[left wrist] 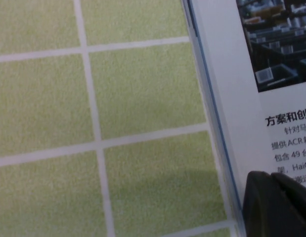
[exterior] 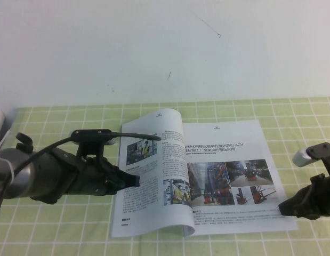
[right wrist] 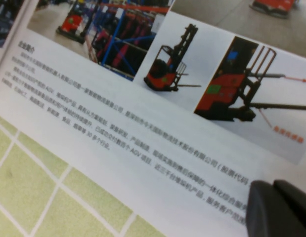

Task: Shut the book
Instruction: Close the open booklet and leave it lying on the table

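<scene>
At the book's (exterior: 223, 176) left edge, my clenched left gripper (exterior: 135, 180) could crumple pages (exterior: 154, 160) shoving toward my clenched right gripper (exterior: 284, 208) opposite.

Robotics lab setup, green checked tablecloth (exterior: 58, 224), bare white wall (exterior: 154, 42)

Book (left wrist: 227, 98) left page carried a bold heading "方案和创…", then "ACR", "49 台" and "HaiQ", cut off by the edge of the left hand's view. The right page near the right hand (right wrist: 272, 190) had body lines with "AGV" and "30 多个行业".
</scene>
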